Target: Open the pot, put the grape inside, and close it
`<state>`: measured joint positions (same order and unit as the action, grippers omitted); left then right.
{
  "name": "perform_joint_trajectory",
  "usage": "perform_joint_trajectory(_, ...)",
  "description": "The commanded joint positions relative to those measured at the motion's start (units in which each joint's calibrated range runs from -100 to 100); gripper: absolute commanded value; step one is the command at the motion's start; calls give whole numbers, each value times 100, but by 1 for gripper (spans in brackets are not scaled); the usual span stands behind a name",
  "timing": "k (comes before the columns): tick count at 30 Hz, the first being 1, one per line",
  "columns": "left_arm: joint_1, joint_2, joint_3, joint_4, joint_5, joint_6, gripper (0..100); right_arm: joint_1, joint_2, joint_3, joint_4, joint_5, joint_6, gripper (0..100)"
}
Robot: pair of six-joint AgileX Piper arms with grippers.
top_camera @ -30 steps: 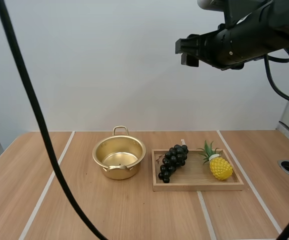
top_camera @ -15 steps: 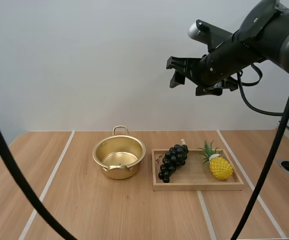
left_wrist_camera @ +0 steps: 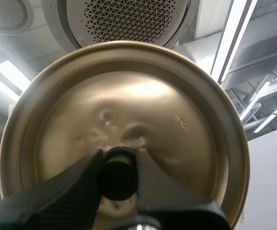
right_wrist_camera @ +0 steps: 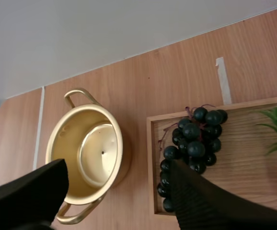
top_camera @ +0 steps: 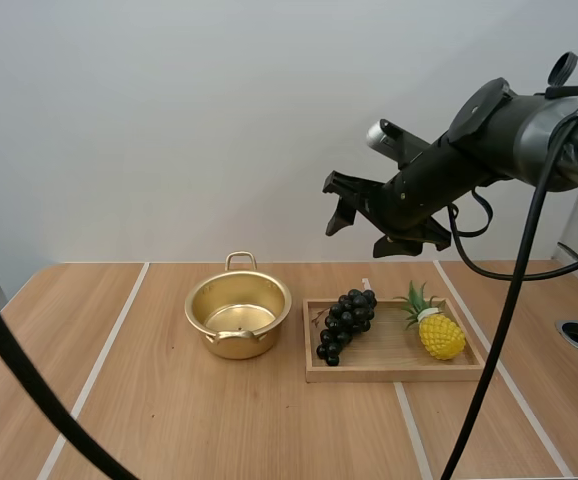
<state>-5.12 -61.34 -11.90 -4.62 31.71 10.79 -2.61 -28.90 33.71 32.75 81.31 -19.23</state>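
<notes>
- The pot [top_camera: 239, 313] stands open on the table [top_camera: 169, 420]. It is gold, and the bare bottom shows inside.
- Just beside the pot, on the right arm's side, lies the wooden tray [top_camera: 394, 373]. The grape bunch [top_camera: 345, 325] rests on the tray end nearest the pot, and a toy pineapple [top_camera: 440, 335] on the end away from the pot.
- Higher than the pot and on the right arm's side of it, the right gripper [top_camera: 357, 232] hangs in the air. Its two fingers are spread wide and grip nothing.
- The left gripper [left_wrist_camera: 118, 167] pinches the black knob [left_wrist_camera: 117, 181] of the gold lid [left_wrist_camera: 177, 110]. I cannot tell where the lid is relative to the pot.
</notes>
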Motion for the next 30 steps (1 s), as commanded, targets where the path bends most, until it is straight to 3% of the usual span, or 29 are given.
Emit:
perform_joint_trajectory(1,-13,-22,-15,-17,-190,-24,0,-25,-27,17,116,17,82,100)
perform_joint_trajectory(18,-13,-22,-15,-17,-190,-24,0,-25,-13,220,599,-246,400,100)
perform_joint_trajectory(23,-13,-22,-15,-17,-190,-24,0,-25,-13,278,355,-791,1058,100)
perform_joint_trajectory(30,-13,-22,-15,-17,-190,-24,0,106,119,293,441,-1304,1177,100)
